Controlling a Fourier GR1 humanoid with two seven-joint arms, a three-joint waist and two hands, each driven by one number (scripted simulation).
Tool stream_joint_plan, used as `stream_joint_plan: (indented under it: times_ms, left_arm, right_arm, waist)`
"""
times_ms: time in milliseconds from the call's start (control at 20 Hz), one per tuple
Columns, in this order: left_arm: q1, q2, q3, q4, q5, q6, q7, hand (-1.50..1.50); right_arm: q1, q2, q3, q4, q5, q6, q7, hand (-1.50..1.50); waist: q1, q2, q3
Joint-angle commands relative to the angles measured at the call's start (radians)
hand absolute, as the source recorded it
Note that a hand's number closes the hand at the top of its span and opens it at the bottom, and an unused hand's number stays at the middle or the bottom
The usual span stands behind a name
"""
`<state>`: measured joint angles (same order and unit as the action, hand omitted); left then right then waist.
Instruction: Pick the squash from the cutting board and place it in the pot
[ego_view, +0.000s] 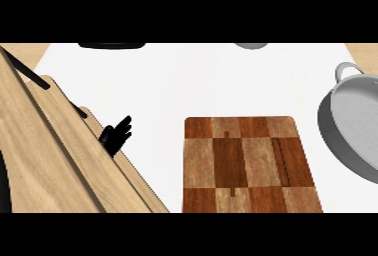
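Low in the middle of the white counter (184, 80): a cutting board (247, 165) of light and dark wooden blocks, lying flat, its top bare. Right of the board, apart from it: a grey pot (330, 132), cut off by the view's edge, with a loop handle on its far side. Left of the board: pale wooden planks (52, 150) slanting across the view. Between planks and board, close against the planks: the left hand (117, 134), only black fingers showing, straight and close together, holding nothing, pointing away past the board's far left corner. Far beyond the board, at the counter's back edge: a flat black thing (112, 45) to the left and a small grey thing (252, 45) straight behind. Squash: nowhere to be made out, so cannot tell where.
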<state>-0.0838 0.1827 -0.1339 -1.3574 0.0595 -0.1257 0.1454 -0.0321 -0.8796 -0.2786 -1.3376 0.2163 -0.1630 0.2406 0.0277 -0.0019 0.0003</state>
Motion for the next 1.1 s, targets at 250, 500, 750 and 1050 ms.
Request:
stream_joint_plan:
  times_ms: [250, 500, 750, 1050]
  left_arm:
    - [-0.057, -0.021, 0.004, 0.041, 0.004, -0.018, -0.012, 0.0]
    - [-0.02, 0.0, 0.0, 0.004, -0.007, -0.026, -0.012, 0.0]
    - [-0.052, -0.044, -0.017, 0.014, -0.039, 0.022, -0.01, 0.0]
    - [-0.053, -0.044, 0.005, 0.03, -0.019, 0.009, 0.008, 0.0]
  right_arm:
    - [-0.218, -0.028, 0.277, 0.269, 0.347, 0.031, 0.155, 1.5]
    - [-0.375, 0.016, 0.324, 0.441, 0.321, 0.268, 0.236, 1.5]
    - [-0.51, 0.096, 0.307, 0.679, 0.305, 0.369, 0.315, -1.5]
    - [-0.581, 0.182, 0.197, 0.752, 0.269, 0.12, 0.085, -1.5]
  waist:
    - [0.025, 0.017, 0.0]
    - [0.026, 0.012, 0.0]
    - [0.027, 0.016, 0.002]
    - [0.0, 0.014, 0.003]
